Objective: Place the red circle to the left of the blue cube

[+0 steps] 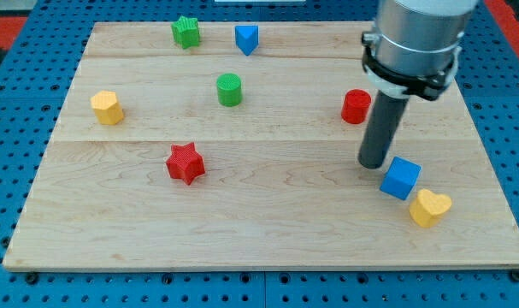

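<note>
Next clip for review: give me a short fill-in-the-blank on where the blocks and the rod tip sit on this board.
1. My tip rests just to the view's left of the ____ cube.
2. The red circle lies toward the view's ____ from that cube.
3. The yellow heart sits next to the cube, on the view's ____ side of it.
4. The block nearest the green star is the blue ____.

Missing words: blue; top; right; triangle

You find no readable text, label, brand, number or sign anywhere in this view: not on the wooden board point(268, 214), not on any coloured block, and not on the arm's grey housing point(417, 34).
</note>
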Action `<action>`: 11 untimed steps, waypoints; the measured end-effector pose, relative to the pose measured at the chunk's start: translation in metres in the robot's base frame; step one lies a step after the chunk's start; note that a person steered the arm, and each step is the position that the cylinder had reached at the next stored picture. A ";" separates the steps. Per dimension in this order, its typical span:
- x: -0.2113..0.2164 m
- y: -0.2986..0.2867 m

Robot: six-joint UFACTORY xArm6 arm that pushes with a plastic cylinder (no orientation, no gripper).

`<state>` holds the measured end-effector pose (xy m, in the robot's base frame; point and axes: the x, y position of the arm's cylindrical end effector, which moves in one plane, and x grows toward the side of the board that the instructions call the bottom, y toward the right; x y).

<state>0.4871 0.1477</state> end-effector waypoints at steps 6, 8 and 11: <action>-0.058 -0.013; -0.040 -0.035; 0.004 -0.081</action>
